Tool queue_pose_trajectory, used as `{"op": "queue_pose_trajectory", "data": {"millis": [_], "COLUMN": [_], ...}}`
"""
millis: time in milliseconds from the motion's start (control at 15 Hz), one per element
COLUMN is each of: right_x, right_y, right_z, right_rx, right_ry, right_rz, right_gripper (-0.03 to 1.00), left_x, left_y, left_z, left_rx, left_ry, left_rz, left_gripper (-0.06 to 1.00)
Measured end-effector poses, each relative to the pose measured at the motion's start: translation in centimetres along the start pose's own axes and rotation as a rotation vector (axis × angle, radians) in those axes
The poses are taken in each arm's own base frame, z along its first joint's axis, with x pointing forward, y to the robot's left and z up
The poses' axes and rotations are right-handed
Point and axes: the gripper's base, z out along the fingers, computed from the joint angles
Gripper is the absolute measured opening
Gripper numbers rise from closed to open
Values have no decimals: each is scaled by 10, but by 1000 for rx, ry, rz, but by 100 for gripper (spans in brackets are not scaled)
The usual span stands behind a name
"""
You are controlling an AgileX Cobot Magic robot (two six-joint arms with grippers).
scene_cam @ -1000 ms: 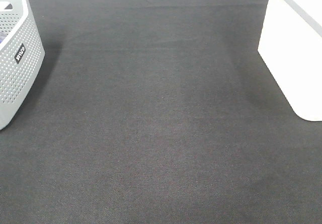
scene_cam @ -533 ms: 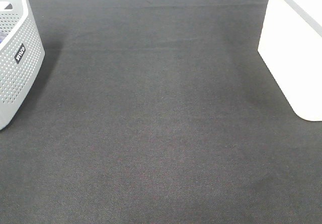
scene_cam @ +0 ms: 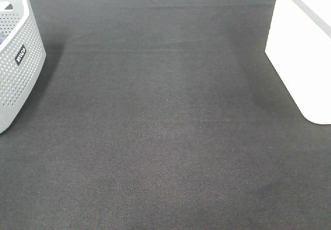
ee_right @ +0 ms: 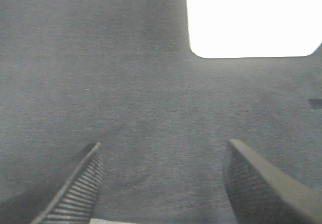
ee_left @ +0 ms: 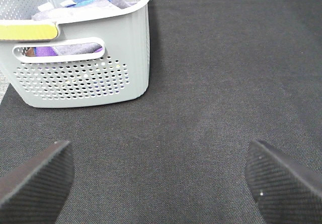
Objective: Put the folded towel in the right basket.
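Nothing has moved since the earlier frames: in the exterior high view the dark grey woven table (scene_cam: 165, 137) looks the same, with the grey perforated plastic basket with a black label (scene_cam: 15, 70) at the left edge of the frame and the large white plastic basket with rounded corners (scene_cam: 305, 54) at the upper right

Neither arm shows in that view. In the left wrist view the left gripper (ee_left: 161, 181) has its ribbed black fingers (ee_left: 37, 178) spread wide at the lower corners of the frame, nothing between them, and the grey basket sits in the upper left with coloured cloth inside it. In the right wrist view the right gripper (ee_right: 161, 183) also has its fingers (ee_right: 80, 186) spread apart over bare table, holding nothing, with the white basket glaring in the upper right of the frame

The rust-brown folded towel is not visible in any view. It may already lie inside the white basket, whose interior is washed out and mostly cut off, but I cannot tell. Judging by the empty, parked grippers, this is either the wait before pickup or the rest after the drop. If it is still to be done, the next move calls for finding the towel first, then a flat pinch on one edge by the right gripper
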Motion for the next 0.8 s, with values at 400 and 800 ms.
{"op": "queue_pose_trajectory", "data": {"millis": [400,800], "right_x": [0,0], "right_y": [0,0], "right_z": [0,0], "right_rx": [-4,-5], "right_ry": [0,0], "right_rz": [2,3], "right_gripper": [65,65], "left_x": [0,0], "left_y": [0,0], "left_z": [0,0], "left_rx": [0,0], "left_ry": [0,0], "left_rz": [0,0], "left_gripper": [87,87]}}
